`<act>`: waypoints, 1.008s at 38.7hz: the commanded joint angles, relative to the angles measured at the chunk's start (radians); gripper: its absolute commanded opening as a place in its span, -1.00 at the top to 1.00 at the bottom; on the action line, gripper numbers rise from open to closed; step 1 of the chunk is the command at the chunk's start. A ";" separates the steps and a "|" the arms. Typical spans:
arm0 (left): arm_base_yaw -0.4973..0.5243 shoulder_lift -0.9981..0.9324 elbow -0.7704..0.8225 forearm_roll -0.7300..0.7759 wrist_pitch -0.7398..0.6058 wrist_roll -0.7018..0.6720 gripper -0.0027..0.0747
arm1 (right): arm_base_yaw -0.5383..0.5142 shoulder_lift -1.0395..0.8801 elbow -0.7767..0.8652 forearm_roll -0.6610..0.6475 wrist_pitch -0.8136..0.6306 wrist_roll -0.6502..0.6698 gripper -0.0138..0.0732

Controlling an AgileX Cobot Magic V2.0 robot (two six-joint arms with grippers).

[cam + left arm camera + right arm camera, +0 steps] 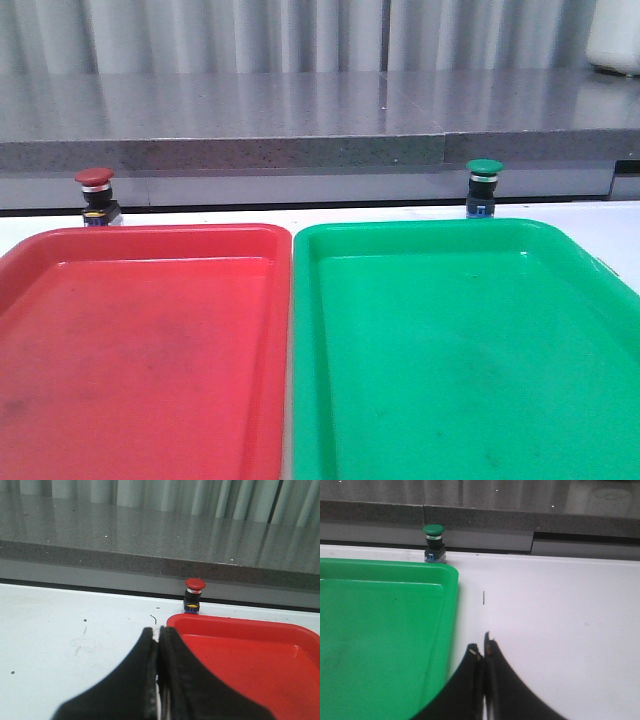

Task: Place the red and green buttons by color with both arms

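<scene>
We see the red button (95, 194) upright on the table just beyond the red tray (150, 240), the green button (484, 186) beyond the green tray (420, 232) (both trays bare). The left gripper (159, 645) and right gripper (483, 655) have fingers pressed together, holding nothing.

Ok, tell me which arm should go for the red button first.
Left. The red button stands behind the red tray's far left corner, and shows ahead of the left gripper.

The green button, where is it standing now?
In the front view the green button stands upright on the right, on the table just behind the green tray's far rim.
</scene>
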 commanded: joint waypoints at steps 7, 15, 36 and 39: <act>-0.001 -0.014 0.024 -0.007 -0.082 -0.010 0.98 | -0.006 -0.018 -0.011 -0.013 -0.085 -0.006 0.96; -0.001 -0.014 0.024 -0.007 -0.082 -0.010 0.98 | -0.006 -0.018 -0.011 -0.013 -0.085 -0.006 0.96; -0.001 -0.014 0.024 -0.007 -0.082 -0.010 0.98 | -0.006 -0.018 -0.011 -0.013 -0.106 -0.006 0.96; -0.001 -0.014 0.024 -0.007 -0.096 -0.010 0.98 | -0.006 -0.018 -0.011 -0.012 -0.121 -0.005 0.96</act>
